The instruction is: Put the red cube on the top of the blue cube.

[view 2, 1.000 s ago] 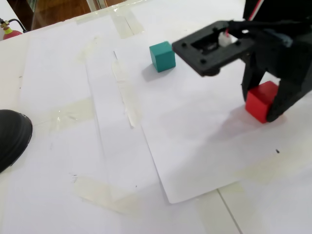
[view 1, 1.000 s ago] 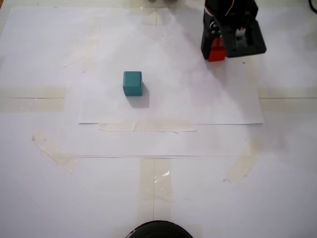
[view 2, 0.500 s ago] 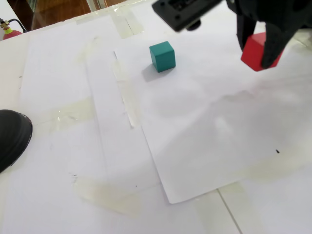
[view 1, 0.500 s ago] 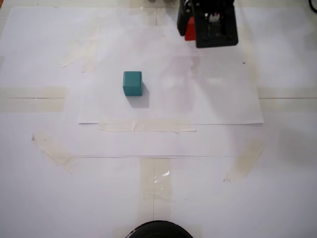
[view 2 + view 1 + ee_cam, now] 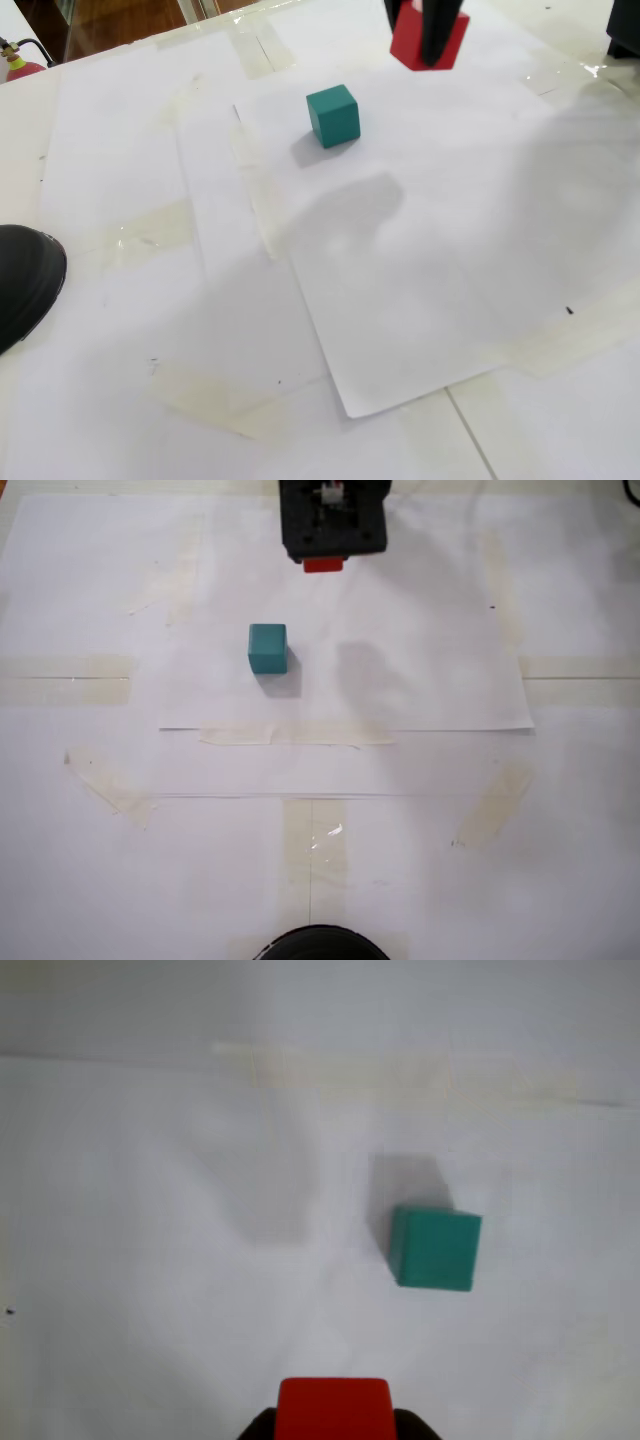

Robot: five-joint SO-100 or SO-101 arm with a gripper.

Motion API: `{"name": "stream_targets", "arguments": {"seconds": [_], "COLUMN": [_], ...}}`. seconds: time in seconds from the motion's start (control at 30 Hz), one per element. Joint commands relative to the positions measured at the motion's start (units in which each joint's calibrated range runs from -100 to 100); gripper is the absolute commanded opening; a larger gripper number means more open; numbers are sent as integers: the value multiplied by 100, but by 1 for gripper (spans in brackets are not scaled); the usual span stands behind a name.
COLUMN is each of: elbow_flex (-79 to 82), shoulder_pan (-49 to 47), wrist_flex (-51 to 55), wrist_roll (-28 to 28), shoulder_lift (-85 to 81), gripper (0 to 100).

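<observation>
While the small matte teal cube (image 5: pixel 267 647) sits alone on the white paper sheet (image 5: pixel 420 680) taped to the table, the black hand (image 5: pixel 428 45) grasps the bright red cube (image 5: pixel 412 44) above the paper, apart from it.

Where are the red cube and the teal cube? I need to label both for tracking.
red cube (image 5: pixel 443 45): a fixed view, on its right face beside the claw finger.
blue cube (image 5: pixel 436 1250): wrist view, middle of its top face.
</observation>
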Motion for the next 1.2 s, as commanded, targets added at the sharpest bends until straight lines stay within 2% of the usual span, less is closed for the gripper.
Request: {"name": "stream_targets", "arguments": {"seconds": [0.0, 0.3, 1.17], "elbow_flex": [-1204, -2339, -2593], "shoulder_pan": [310, 438, 779], "wrist_flex": [-29, -21, -681], "wrist_roll": [171, 283, 571], "shoulder_lift": [286, 1187, 2174], "gripper": [10, 10, 10]}}
